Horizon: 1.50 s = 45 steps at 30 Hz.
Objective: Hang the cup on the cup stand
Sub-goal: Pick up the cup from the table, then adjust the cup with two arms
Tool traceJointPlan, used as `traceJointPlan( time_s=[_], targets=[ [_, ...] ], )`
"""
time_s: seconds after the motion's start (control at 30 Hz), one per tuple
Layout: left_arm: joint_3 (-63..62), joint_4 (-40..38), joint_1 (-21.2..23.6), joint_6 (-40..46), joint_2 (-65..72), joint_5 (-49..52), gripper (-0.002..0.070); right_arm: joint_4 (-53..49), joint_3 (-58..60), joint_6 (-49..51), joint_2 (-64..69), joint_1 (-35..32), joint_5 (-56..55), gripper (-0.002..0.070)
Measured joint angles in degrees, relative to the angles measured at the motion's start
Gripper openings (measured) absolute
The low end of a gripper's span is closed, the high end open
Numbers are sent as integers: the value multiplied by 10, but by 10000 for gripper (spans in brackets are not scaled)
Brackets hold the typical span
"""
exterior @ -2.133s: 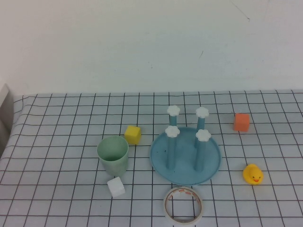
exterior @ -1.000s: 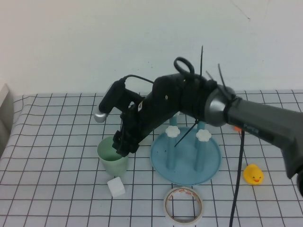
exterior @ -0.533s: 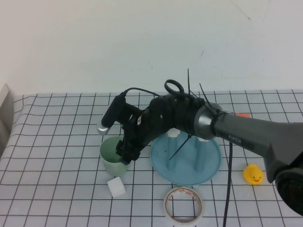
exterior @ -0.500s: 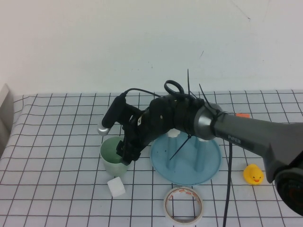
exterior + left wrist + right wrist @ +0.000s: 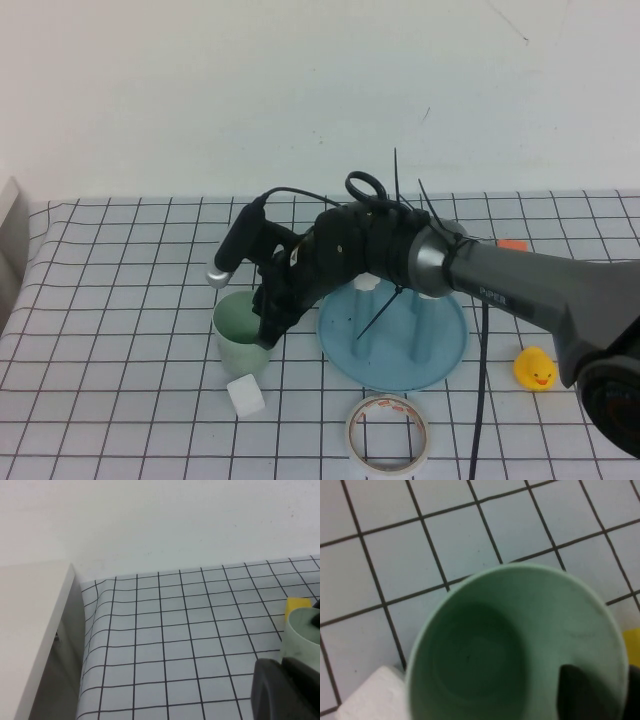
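White tape ring [image 5: 389, 433] and white cube [image 5: 245, 395] sit nearest on the counter [image 5: 120, 400]; neither matters for the task.

The cup [image 5: 240, 332] stands upright, mouth up, just behind the cube, long axis vertical. The cup stand [image 5: 392, 330] is at 3 o'clock from it, close but not touching; its near pegs are partly hidden by the arm.

The right hand [image 5: 266, 328] is on the cup's stand-side rim, at about 3 o'clock of the mouth. In the right wrist view a dark finger [image 5: 585, 692] sits inside the wall of the cup [image 5: 520, 650], so it appears to straddle the rim. Whether it has clamped yet: cannot tell.

The left hand [image 5: 285, 690] shows only as a dark edge in its own wrist view, parked well off at the cup's 7–8 o'clock; the high view doesn't show it. Apart or together: together. The right arm is clearly the nearer one.

Key relation: the mouth faces up, the pegs point up. Likely the cup has to be lifted, flipped, then carried toward 3 o'clock and lowered over a peg.

Further back: yellow duck [image 5: 534, 368] at the stand's 3–4 o'clock, orange block [image 5: 513, 243] mostly hidden behind the arm.
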Motion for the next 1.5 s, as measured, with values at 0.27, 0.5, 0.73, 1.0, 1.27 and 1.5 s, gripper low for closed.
traceJointPlan(
  time_s=[0.27, 0.5, 0.73, 1.0, 1.27, 1.5],
  targets=[
    [0, 0, 0, 0, 0, -2, -1, 13, -21, 10, 0, 0, 24, 22],
    [0, 0, 0, 0, -9, -9, -1, 87, -62, 31, -21, 0, 38, 17],
    [0, 0, 0, 0, -20, -13, -1, 129, -63, 31, -104, 0, 15, 17],
    [0, -31, 0, 0, -20, -13, -1, 339, -63, -55, -188, 0, -47, 17],
    [0, -38, -16, -1, -20, -13, -1, 589, -63, -306, -233, 2, 2, 17],
    [0, -39, -17, -1, -20, -13, -1, 638, -6, -415, -283, 55, -1, 18]
  ],
)
